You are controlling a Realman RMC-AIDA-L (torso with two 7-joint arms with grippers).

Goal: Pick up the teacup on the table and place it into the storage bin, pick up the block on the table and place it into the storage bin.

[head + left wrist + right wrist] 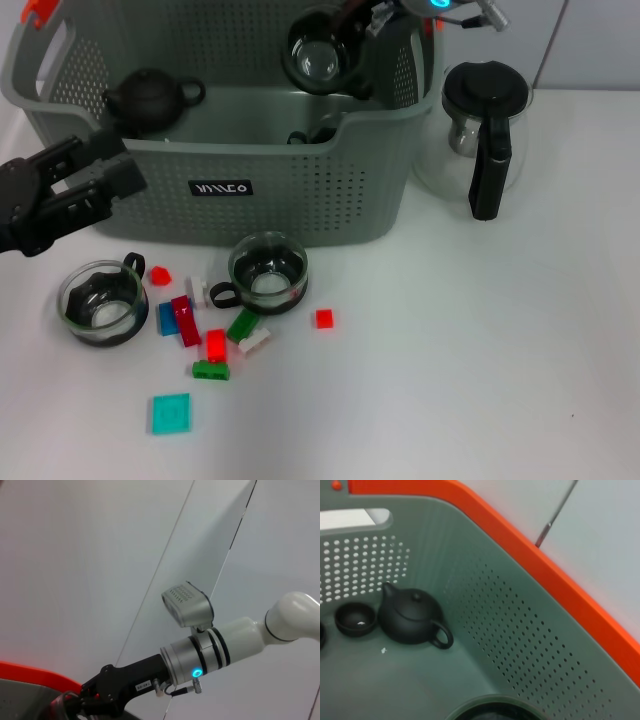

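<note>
The grey-green storage bin (pixel 300 190) stands at the back of the table. Above its right inside corner my right gripper (pixel 362 45) is shut on a glass teacup (pixel 318 55), held tilted; the cup's rim (pixel 495 711) shows in the right wrist view over the bin floor (pixel 395 680). Two more glass teacups (pixel 101 301) (pixel 268 272) stand on the table before the bin. Small blocks lie between them: red (pixel 215 344), green (pixel 210 370), blue (pixel 167 318), a lone red one (pixel 323 318). My left gripper (pixel 120 165) hovers open at the bin's front left corner, holding nothing.
A glass coffee pot (pixel 485 130) with a black handle stands right of the bin. Inside the bin sit a black teapot (pixel 150 100) (pixel 412 617) and a small black cup (pixel 355 619). A flat cyan tile (pixel 170 412) lies near the front. The right arm (pixel 215 647) shows in the left wrist view.
</note>
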